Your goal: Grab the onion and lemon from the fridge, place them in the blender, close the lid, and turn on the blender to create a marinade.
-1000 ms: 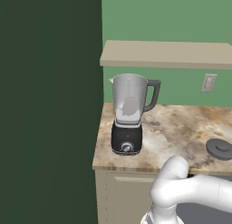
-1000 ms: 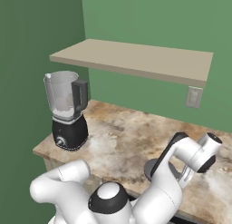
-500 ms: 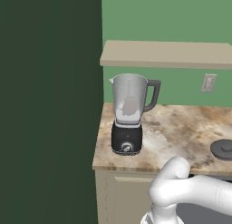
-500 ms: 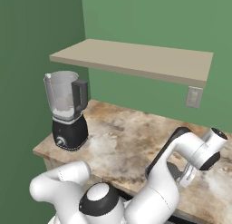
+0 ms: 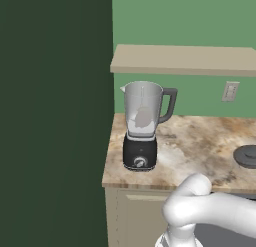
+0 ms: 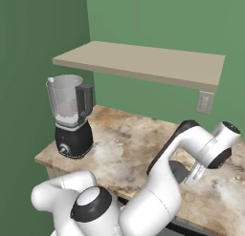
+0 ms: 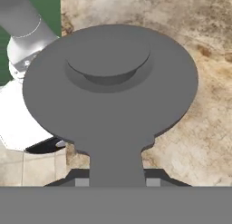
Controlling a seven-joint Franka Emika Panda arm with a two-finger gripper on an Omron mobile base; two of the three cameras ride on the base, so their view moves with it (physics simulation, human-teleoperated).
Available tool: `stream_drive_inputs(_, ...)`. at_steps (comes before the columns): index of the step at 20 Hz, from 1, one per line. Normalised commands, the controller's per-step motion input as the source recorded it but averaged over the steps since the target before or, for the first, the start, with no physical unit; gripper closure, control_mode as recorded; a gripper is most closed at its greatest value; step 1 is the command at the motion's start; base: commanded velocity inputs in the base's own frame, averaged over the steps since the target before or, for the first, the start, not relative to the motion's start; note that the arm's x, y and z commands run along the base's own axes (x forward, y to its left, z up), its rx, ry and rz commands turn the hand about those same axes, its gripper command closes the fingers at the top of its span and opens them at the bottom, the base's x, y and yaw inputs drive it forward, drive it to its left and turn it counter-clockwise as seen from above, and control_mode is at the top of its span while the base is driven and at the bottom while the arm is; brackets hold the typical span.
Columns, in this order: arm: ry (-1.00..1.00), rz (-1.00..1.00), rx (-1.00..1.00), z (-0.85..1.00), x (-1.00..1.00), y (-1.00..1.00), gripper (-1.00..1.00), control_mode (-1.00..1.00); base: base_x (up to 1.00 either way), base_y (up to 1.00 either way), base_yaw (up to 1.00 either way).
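Mottled brown stone counter (image 5: pixel 200 146) bearing glossy clear-jug blender (image 5: pixel 142 123) at nine o'clock, flat round matte-grey lid (image 7: pixel 111 82) at three, gripper (image 7: pixel 113 180) at its edge, tips half hidden, grip unclear.

The lid (image 5: pixel 247 156) is cut off by the left base view's right edge.

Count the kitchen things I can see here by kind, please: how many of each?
Blender: 1
Lid: 1
Shelf: 1
Wall outlet: 1
Counter: 1
Total: 5
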Motion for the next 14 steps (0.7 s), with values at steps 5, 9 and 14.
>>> stream_drive_inputs(5, -0.03, -0.07, 0.00, 0.59, 0.00, 0.32, 1.00, -1.00, 0.00, 0.00, 0.00)
stream_drive_inputs(9, -0.11, -0.08, 0.00, 0.65, 0.00, 0.44, 1.00, -1.00, 0.00, 0.00, 0.00)
stream_drive_inputs(14, -0.20, -0.05, 0.00, 0.67, 0.00, 0.47, 1.00, -1.00, 0.00, 0.00, 0.00)
